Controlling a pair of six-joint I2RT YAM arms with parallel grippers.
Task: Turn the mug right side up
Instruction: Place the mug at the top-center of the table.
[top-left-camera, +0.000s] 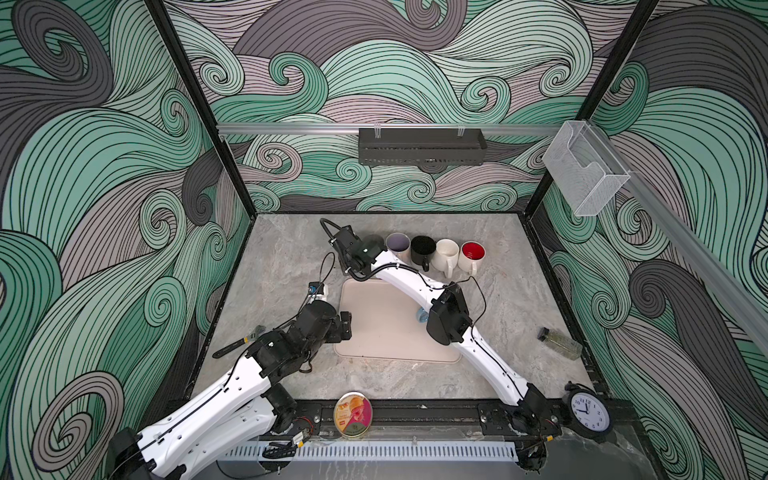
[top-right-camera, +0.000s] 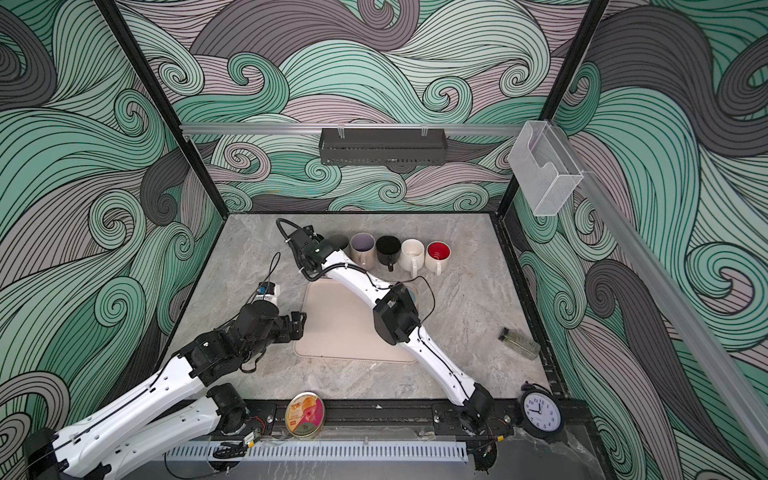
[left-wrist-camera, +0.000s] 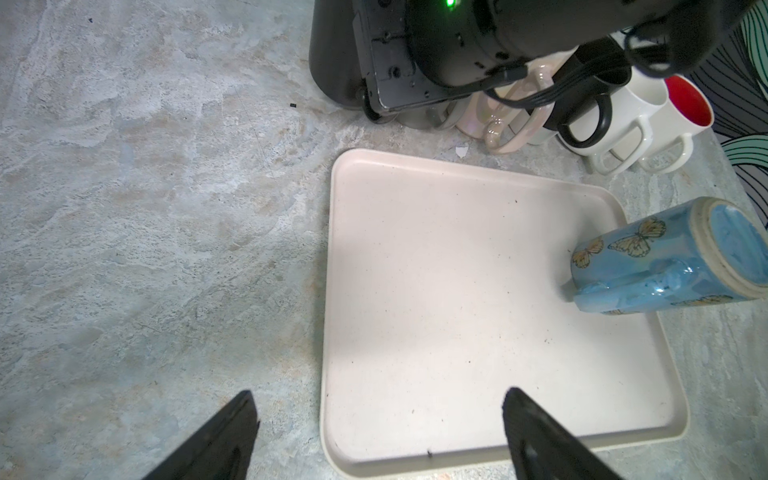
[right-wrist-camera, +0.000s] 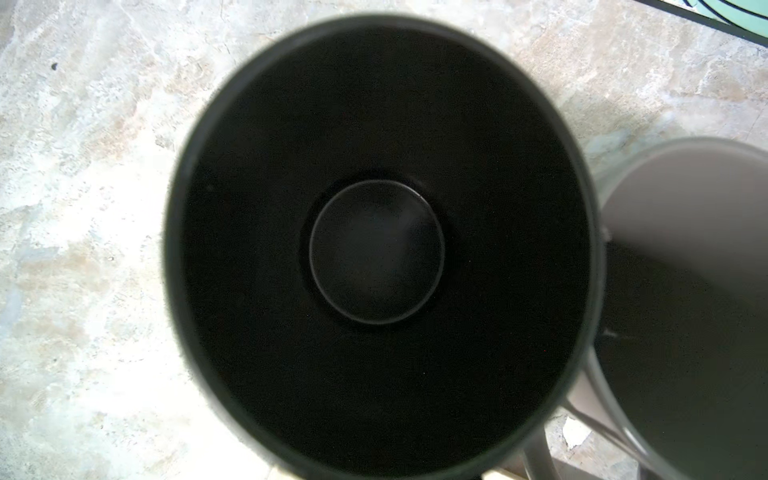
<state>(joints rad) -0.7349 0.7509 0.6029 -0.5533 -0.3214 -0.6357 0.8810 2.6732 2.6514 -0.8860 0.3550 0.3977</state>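
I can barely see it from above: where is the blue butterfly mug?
The blue butterfly mug stands base up on the beige tray, at its right edge, near the row of mugs; the right arm hides most of it in both top views.

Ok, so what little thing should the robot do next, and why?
Probably open the shut right gripper and lift it away. The dark mug under it already stands mouth up at the end of the row of mugs, while the blue butterfly mug sits bottom up on the tray, so that arm seems needed there.
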